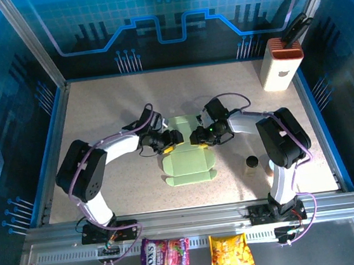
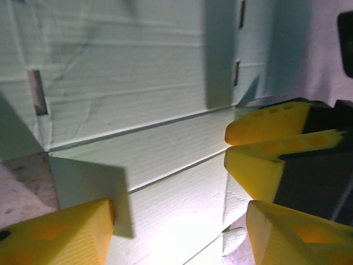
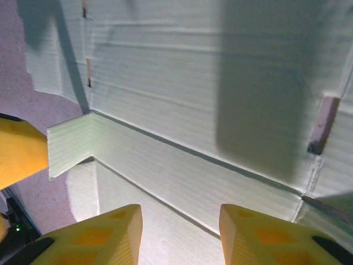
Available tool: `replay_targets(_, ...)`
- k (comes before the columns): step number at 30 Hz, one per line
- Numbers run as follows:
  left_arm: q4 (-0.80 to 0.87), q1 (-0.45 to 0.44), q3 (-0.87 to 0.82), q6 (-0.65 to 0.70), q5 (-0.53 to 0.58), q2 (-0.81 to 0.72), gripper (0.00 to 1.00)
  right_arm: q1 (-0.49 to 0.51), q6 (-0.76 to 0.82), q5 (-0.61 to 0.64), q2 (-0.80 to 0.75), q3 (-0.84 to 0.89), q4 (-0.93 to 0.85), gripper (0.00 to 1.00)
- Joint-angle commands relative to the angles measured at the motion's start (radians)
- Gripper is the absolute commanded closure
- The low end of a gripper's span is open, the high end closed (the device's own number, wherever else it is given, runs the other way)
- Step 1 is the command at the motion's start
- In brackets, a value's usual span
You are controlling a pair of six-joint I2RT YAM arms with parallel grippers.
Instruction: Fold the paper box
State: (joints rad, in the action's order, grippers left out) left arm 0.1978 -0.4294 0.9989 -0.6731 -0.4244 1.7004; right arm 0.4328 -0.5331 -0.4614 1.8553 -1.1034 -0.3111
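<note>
The paper box point(image 1: 190, 166) lies as a pale green die-cut sheet in the middle of the table, its lower half flat and creased. My left gripper point(image 1: 169, 140) and right gripper point(image 1: 196, 137) face each other over the sheet's upper part, close together. In the left wrist view the left gripper point(image 2: 179, 215) stands open over the paper box point(image 2: 165, 110), and a small raised flap point(image 2: 91, 190) leans against its left finger point(image 2: 60, 234). The right gripper point(image 3: 179, 221) stands open above the creased panels point(image 3: 182, 99), nothing between its fingers; a short side flap point(image 3: 69, 149) stands up at the left.
A white block with an orange ribbed top point(image 1: 281, 63) stands at the back right corner. A small dark object point(image 1: 252, 161) sits on the table right of the sheet. Two snack packets point(image 1: 165, 260) point(image 1: 231, 256) lie on the front ledge.
</note>
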Motion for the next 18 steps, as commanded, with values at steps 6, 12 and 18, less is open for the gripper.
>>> replay_targets(6, 0.12, 0.092, 0.044, 0.061, -0.001, -0.093, 0.34, 0.0, 0.042, -0.002, -0.011, -0.175, -0.114, 0.57)
replay_targets(12, 0.132, 0.154, 0.023, 0.071, -0.005, -0.112, 0.33, -0.002, 0.044, -0.017, 0.064, -0.269, -0.13, 0.57)
replay_targets(18, 0.126, 0.192, 0.041, 0.083, -0.02, -0.071, 0.33, -0.007, 0.025, -0.039, 0.178, -0.383, -0.131, 0.57)
